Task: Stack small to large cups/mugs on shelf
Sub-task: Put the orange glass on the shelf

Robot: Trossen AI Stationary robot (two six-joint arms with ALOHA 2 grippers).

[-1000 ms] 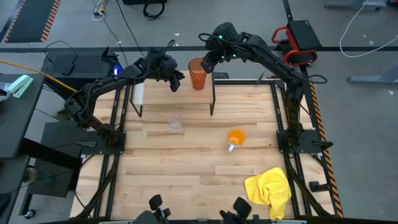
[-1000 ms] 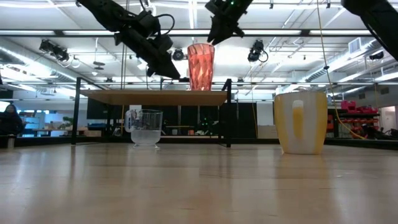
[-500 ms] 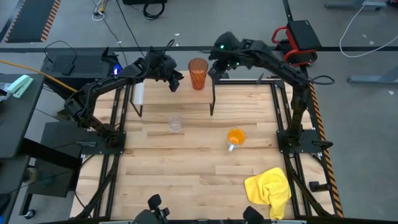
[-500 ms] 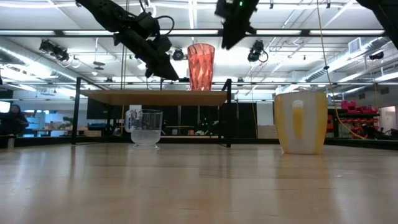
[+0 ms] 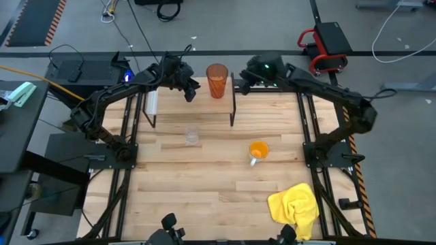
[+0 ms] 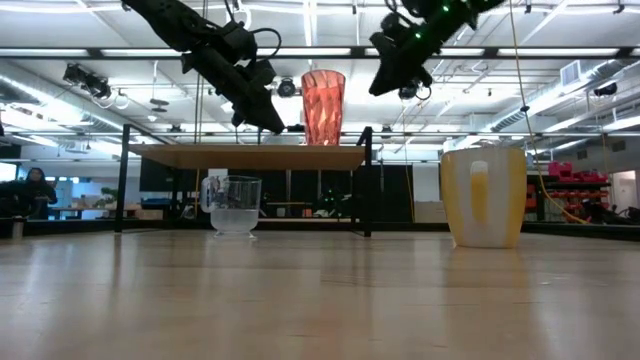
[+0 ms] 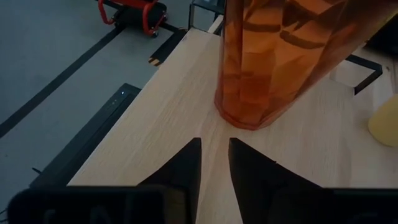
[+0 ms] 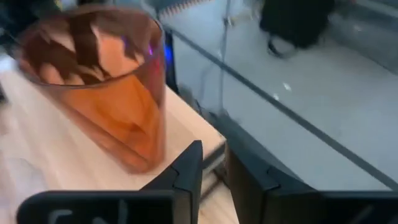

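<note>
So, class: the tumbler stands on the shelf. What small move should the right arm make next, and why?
Probably swing the right gripper toward the orange mug. The tumbler already stands free on the shelf, while the mug and the clear glass wait on the table below.

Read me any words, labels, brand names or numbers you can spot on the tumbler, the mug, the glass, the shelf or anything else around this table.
None can be read.
Tumbler: no markings.
Orange mug: no print visible.
Clear glass: faint marks on its side, too small to read.
Shelf: bare wood.
Room beyond the table: nothing legible.
</note>
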